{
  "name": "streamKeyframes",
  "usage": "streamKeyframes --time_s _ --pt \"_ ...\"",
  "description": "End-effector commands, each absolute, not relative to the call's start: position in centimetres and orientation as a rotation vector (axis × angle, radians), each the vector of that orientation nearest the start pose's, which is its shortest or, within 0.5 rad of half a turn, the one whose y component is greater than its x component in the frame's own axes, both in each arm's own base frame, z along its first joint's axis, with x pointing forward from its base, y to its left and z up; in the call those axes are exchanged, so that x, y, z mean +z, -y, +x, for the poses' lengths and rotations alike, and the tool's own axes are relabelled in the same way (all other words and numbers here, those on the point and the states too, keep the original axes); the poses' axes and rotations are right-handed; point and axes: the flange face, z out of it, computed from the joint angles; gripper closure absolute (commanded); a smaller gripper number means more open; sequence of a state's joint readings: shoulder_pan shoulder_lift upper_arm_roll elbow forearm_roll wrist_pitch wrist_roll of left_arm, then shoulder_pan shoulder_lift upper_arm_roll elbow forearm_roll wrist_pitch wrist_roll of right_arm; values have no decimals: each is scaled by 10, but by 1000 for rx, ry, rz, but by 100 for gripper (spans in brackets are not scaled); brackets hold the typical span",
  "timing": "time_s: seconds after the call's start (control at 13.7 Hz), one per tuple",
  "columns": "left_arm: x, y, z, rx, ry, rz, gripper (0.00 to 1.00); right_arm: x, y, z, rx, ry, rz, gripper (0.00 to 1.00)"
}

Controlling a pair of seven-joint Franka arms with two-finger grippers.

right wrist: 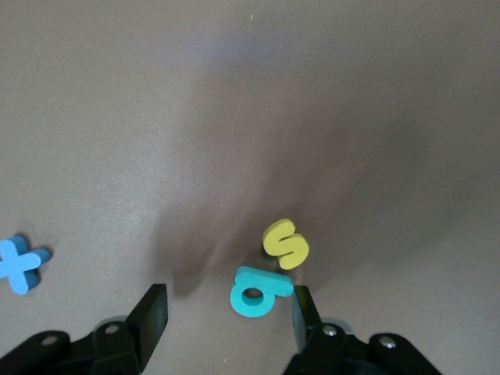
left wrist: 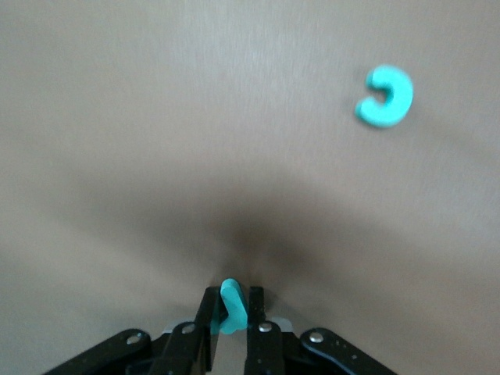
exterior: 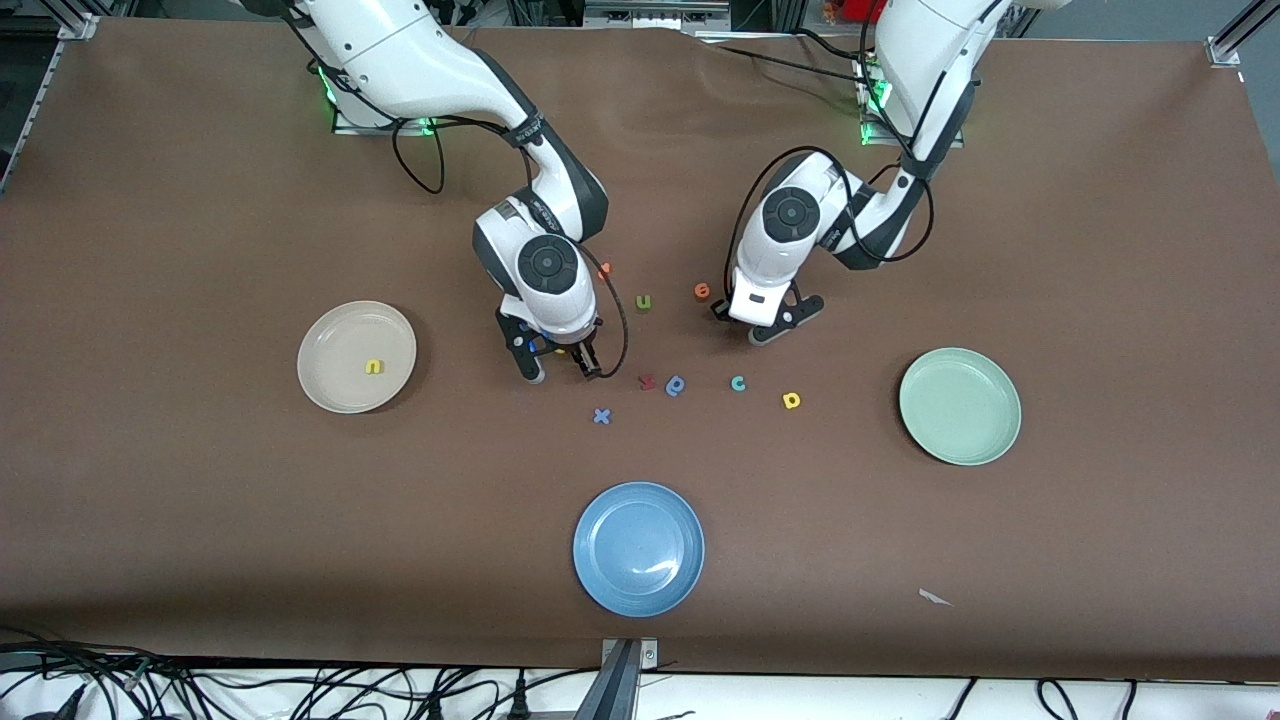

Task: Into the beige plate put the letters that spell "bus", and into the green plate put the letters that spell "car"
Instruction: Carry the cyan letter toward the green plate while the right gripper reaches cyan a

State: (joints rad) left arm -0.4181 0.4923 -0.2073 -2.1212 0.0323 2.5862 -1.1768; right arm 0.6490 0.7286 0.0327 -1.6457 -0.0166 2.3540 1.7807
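Note:
My left gripper [left wrist: 231, 301] is shut on a small teal letter [left wrist: 232, 306]. The letter is edge-on, so I cannot read it. The gripper [exterior: 745, 322] sits low at the table beside an orange letter [exterior: 702, 290], and the teal "c" [left wrist: 385, 96] lies apart from it [exterior: 738, 383]. My right gripper [right wrist: 228, 305] is open and low at the table, with the teal "b" [right wrist: 258, 291] between its fingers, close to one fingertip [right wrist: 301, 306]. The yellow "s" [right wrist: 286, 242] touches the "b". In the front view this gripper [exterior: 560, 365] nearly hides both. A yellow "u" [exterior: 373, 367] lies in the beige plate [exterior: 340, 335]. The yellow "a" [exterior: 791, 400] lies toward the green plate [exterior: 960, 406].
A blue plate [exterior: 639, 548] sits nearest the front camera. Loose letters lie mid-table: an olive "u" [exterior: 644, 302], an orange one [exterior: 604, 268], a dark red one [exterior: 647, 381], a blue looped one [exterior: 676, 385] and a blue "x" [exterior: 601, 416]. A paper scrap [exterior: 935, 597] lies near the front edge.

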Motion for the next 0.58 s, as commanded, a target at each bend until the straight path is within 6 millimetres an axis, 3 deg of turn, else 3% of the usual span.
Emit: streamKeyframes --time_s 0.0,0.22,0.51 --pt "209 320 513 118 781 -3057 100 179 -432 537 -20 -1646 -2707 28" --pt "243 278 564 153 593 -3081 100 177 -432 535 -23 -1644 -2718 32" --pt "254 179 616 145 302 -3150 100 175 -431 533 -16 -1648 -2727 37"
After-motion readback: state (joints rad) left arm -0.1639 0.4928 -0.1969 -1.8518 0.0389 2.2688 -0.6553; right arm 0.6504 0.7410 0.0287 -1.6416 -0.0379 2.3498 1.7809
